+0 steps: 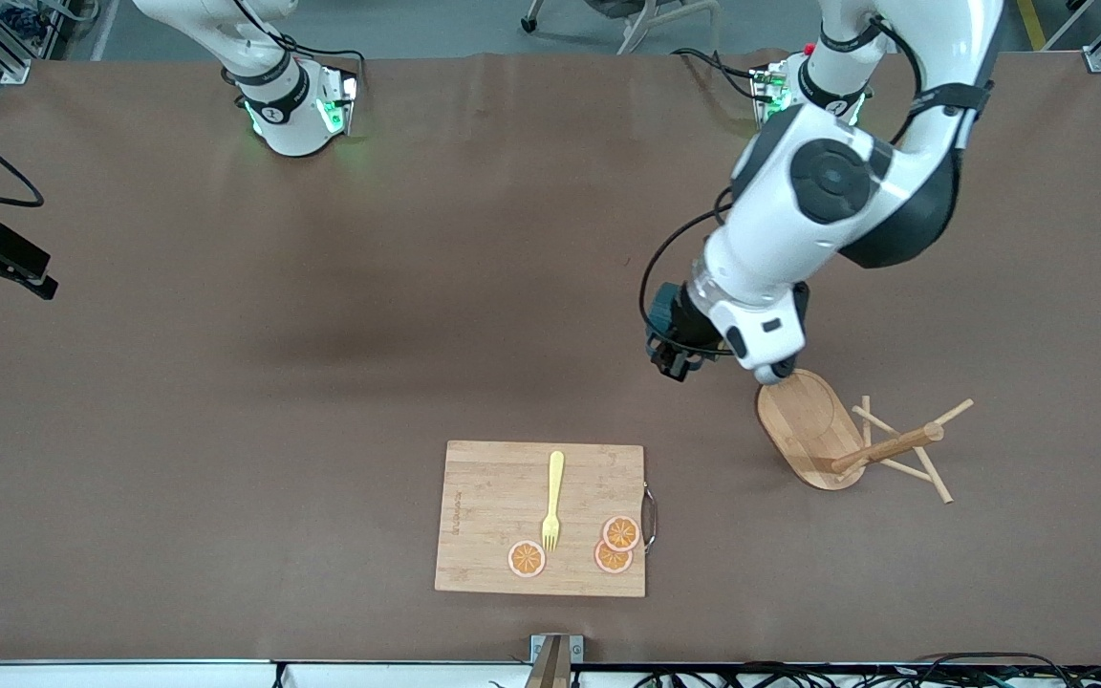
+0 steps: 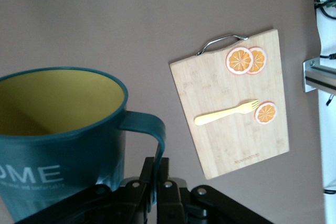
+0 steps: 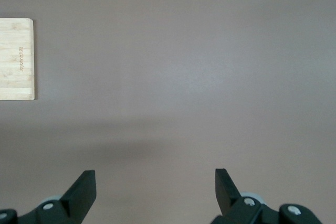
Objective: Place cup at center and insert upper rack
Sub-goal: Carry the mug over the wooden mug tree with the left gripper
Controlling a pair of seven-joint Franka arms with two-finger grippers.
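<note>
My left gripper (image 2: 159, 163) is shut on the handle of the dark teal cup (image 2: 58, 129), which has a yellow inside and white lettering. In the front view the cup (image 1: 662, 308) hangs at the left gripper (image 1: 677, 361), up over bare table beside the rack's base. The upper rack (image 1: 809, 430), a bamboo mug tree, stands upright toward the left arm's end, its post (image 1: 885, 447) pointing up. My right gripper (image 3: 155, 182) is open and empty over bare table; it shows at the right arm's end of the front view (image 1: 6, 260).
A bamboo cutting board (image 1: 541, 516) lies near the front edge with a yellow fork (image 1: 552, 499) and three orange slices (image 1: 619, 533) on it. The board also shows in the left wrist view (image 2: 231, 103) and in the right wrist view (image 3: 16, 59).
</note>
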